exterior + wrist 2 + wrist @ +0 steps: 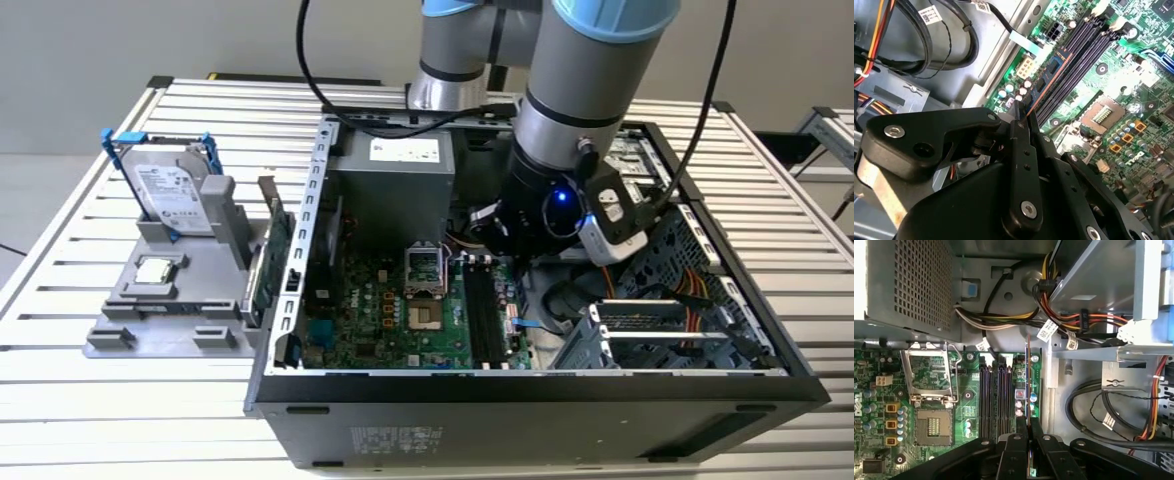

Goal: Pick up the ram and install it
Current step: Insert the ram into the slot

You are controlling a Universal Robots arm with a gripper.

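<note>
One slim ram stick, pinched edge-on in the hand, inside the open case.

The hand (pixel 1028 422) is clamped on the ram (pixel 1028 375), its two black fingers (pixel 1016 455) pressed against either face, and in the first wrist view the strip shows as just a thin line poking out past them. It hangs over the green motherboard (pixel 969 405), lined up lengthwise with the black memory slots (pixel 996 395) and just beside them, on the side away from the open CPU socket (pixel 931 425). Whether it touches the board, I can't tell. Out wide in the exterior view, the arm (pixel 574 90) reaches down into the computer case (pixel 534 395) on the slatted table (pixel 80 420). A hard drive (pixel 171 195) stands in a grey holder (pixel 160 310) at the exterior view's left.
</note>
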